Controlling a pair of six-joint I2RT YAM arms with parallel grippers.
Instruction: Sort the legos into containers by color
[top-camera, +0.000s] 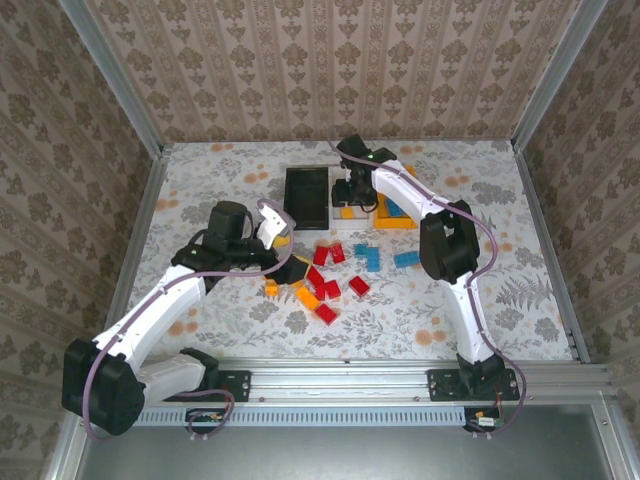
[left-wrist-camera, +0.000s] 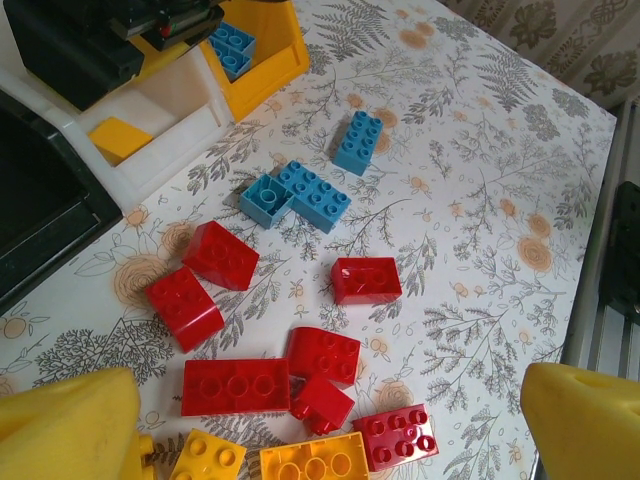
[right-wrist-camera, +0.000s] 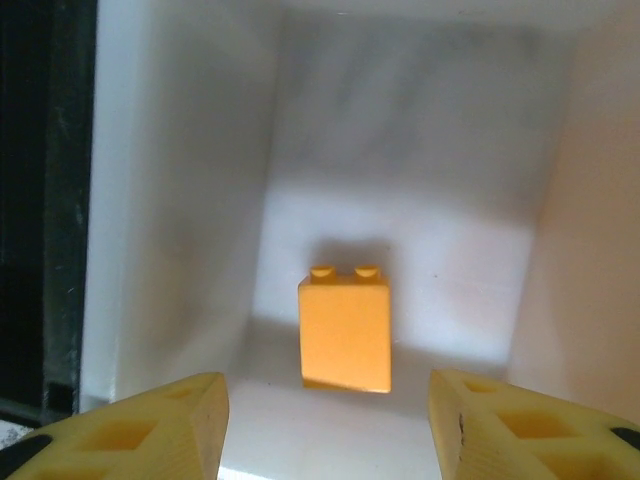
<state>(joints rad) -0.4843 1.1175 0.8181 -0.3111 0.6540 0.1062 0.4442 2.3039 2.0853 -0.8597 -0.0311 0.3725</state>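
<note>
Red legos (top-camera: 328, 285) lie scattered mid-table, with blue ones (top-camera: 370, 257) to their right and orange-yellow ones (top-camera: 308, 298) at the near left. My left gripper (top-camera: 290, 262) hovers open over this pile; in its wrist view the yellow fingertips (left-wrist-camera: 65, 425) flank red bricks (left-wrist-camera: 323, 352) and an orange-yellow brick (left-wrist-camera: 313, 462). My right gripper (top-camera: 350, 195) hangs open over the white container (top-camera: 345, 215). An orange-yellow brick (right-wrist-camera: 345, 335) lies loose on the white floor (right-wrist-camera: 440, 260), beyond the open right gripper (right-wrist-camera: 328, 430).
The black container (top-camera: 306, 195) stands left of the white one and the orange-yellow container (top-camera: 398, 215) right of it, holding a blue brick (left-wrist-camera: 232, 48). Patterned walls close the table at the back and sides. A metal rail (top-camera: 340, 380) runs along the near edge.
</note>
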